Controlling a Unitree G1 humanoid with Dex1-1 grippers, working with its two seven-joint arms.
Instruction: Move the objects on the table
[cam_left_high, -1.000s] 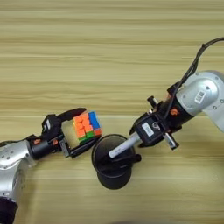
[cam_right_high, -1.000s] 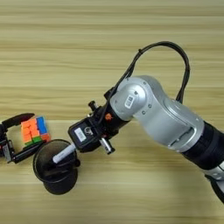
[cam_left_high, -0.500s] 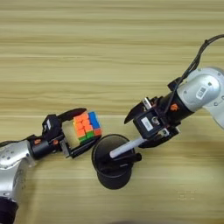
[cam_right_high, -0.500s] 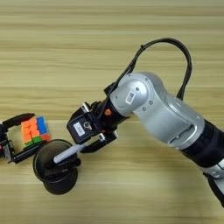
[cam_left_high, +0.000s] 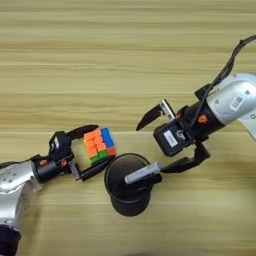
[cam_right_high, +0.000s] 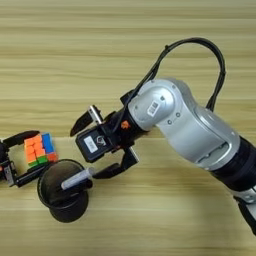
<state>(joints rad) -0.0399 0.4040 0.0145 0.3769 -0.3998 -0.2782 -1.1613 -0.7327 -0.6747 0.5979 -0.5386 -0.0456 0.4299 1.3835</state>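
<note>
A multicoloured puzzle cube (cam_left_high: 99, 145) sits on the table (cam_left_high: 125, 60) at the lower left, and my left gripper (cam_left_high: 91, 152) is open around it with one black finger above and one below. The white-and-black marker pen (cam_left_high: 144, 173) leans inside the black cup (cam_left_high: 129, 189), its tip poking out over the right rim. Just right of the cup, my right gripper (cam_left_high: 155, 146) is open, fingers spread wide. Its lower finger (cam_left_high: 184, 164) lies close to the pen's outer end, and nothing is between the fingers.
The black round cup (cam_right_high: 62, 194) stands near the front edge, in front and to the right of the cube. My right arm's grey forearm (cam_right_high: 200, 130) and black cable cross the right side of the table.
My right gripper has opened and let go of the marker pen, which now rests in the cup. The gripper has drawn back a little up and to the right. The left gripper and cube have stayed put.
</note>
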